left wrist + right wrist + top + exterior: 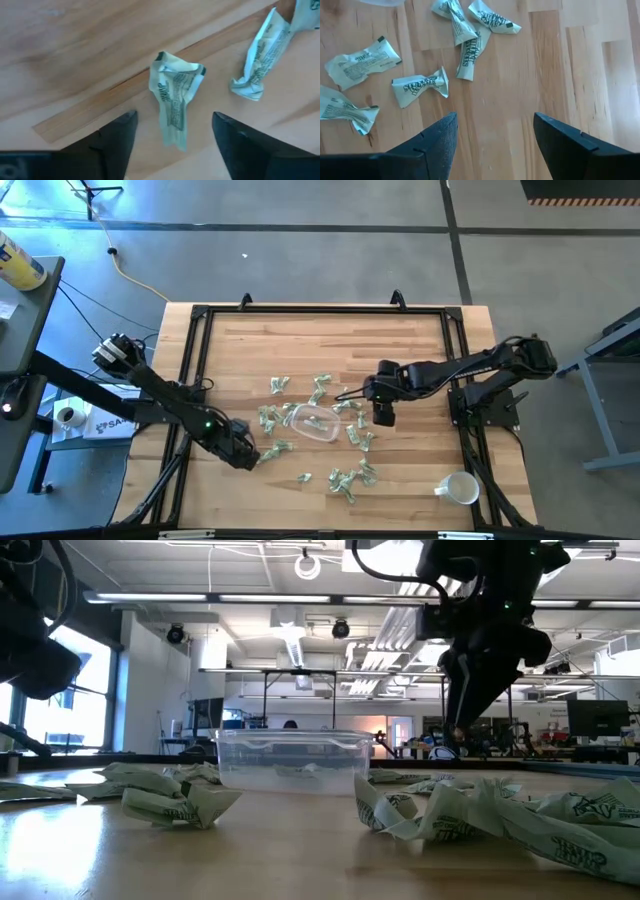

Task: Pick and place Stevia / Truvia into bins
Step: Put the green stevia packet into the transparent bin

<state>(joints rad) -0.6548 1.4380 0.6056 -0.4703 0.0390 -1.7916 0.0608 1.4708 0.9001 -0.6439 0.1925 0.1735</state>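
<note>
Stevia packets [345,480] lie scattered over the wooden table [250,340] around the clear bin [312,423], which sits mid-table with seemingly only a packet or two inside. The left gripper [172,145] hangs low with fingers spread either side of one crumpled packet [175,97], apparently lined up to pinch it. The right gripper [495,145] hovers open and empty just beside the bin, over bare wood near more packets.

A white mug [461,489] sits on the wooden table [300,330] near a corner.

packets [420,86]: pale green, dark print | tub [313,423]: clear | table [400,350]: light wood
</note>
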